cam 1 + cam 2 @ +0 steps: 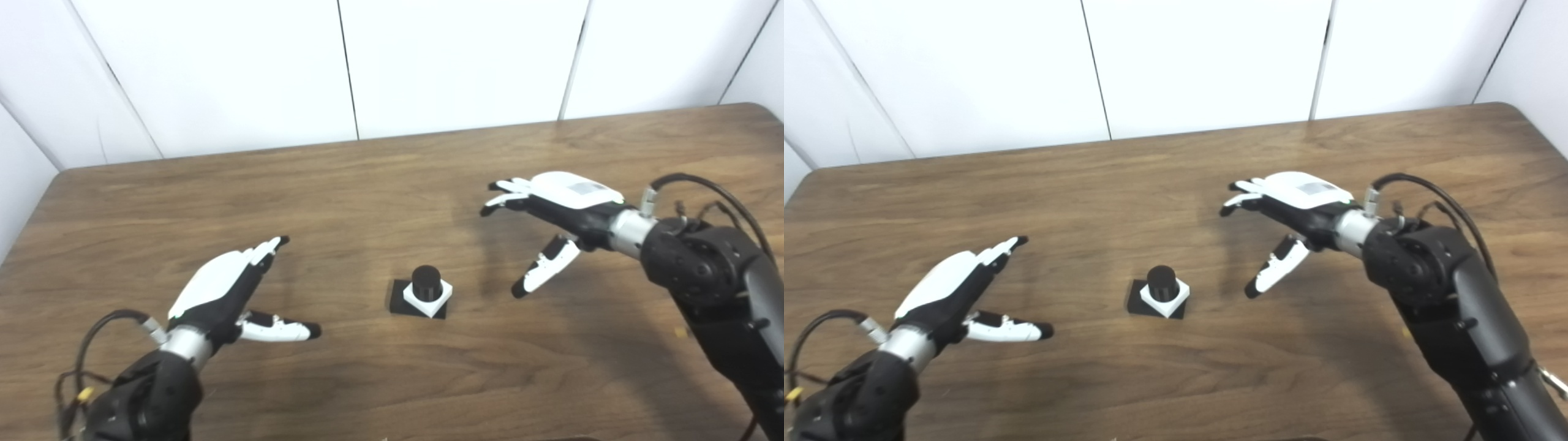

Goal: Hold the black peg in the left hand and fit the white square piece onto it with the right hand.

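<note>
a: where is the peg right now?

b: the black peg (427,282) stands upright near the middle of my table (380,184), on its flat black base (401,298). the white square piece (429,299) sits around it, low on the shaft, with the round top of the peg poking up through the middle. the square is turned a little against the base, so its corners do not line up with the base's corners.

a: is either of your hands on it?

b: no. my left hand (229,288) hovers to the left of the peg, well apart from it, palm down, fingers stretched forward and thumb spread out to the side toward the peg. it is wide and holds nothing.

a: and the other one?

b: my right hand (551,208) hangs to the right of the peg and a bit farther back on the table, also apart from it. its fingers reach out to the left, the thumb points down toward the wood, and the spread is wide with nothing between them.

a: anything else around?

b: only the brown wood top and the white wall panels (453,61) behind the far edge.
</note>
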Motion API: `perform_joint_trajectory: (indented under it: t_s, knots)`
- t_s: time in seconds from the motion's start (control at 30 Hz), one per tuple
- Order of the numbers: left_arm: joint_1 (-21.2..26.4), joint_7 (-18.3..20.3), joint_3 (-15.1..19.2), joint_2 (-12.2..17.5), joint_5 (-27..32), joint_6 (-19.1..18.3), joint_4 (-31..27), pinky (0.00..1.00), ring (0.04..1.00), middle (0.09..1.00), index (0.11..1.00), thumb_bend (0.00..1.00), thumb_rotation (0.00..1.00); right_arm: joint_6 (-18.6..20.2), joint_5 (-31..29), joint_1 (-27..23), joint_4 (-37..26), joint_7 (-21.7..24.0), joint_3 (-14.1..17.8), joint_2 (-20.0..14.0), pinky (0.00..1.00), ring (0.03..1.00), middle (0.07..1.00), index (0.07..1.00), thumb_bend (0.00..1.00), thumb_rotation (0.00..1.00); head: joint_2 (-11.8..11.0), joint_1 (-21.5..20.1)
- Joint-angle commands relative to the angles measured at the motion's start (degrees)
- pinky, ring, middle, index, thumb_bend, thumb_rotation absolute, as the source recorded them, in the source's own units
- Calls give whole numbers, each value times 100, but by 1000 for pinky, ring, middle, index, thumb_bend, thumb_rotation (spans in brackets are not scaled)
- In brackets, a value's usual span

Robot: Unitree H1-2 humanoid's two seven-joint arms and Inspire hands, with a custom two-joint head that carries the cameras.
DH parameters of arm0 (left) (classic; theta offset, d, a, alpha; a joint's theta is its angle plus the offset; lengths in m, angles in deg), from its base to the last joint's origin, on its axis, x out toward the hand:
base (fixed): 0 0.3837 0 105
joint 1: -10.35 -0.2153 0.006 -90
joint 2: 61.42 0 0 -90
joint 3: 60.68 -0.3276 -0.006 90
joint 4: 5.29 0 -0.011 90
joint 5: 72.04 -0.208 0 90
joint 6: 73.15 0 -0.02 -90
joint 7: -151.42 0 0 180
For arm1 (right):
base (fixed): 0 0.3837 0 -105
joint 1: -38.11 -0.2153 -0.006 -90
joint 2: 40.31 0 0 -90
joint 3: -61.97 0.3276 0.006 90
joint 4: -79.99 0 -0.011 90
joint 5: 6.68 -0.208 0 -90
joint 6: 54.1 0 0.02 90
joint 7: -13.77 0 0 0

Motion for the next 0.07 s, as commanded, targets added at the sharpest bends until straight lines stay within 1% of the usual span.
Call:
perform_joint_trajectory:
  t_s: [0.0,0.03]
  knots:
    - [-52,-535,276,-12,590,181,-102,1000,1000,1000,1000,980,460,131,-233,18,-288,-298,251,-85,957,1000,995,896,1000,458,12,-7]
    - [-146,-786,387,-76,862,364,-40,1000,1000,1000,1000,943,486,152,-299,133,-309,-384,342,-66,934,1000,994,904,996,481,9,-5]
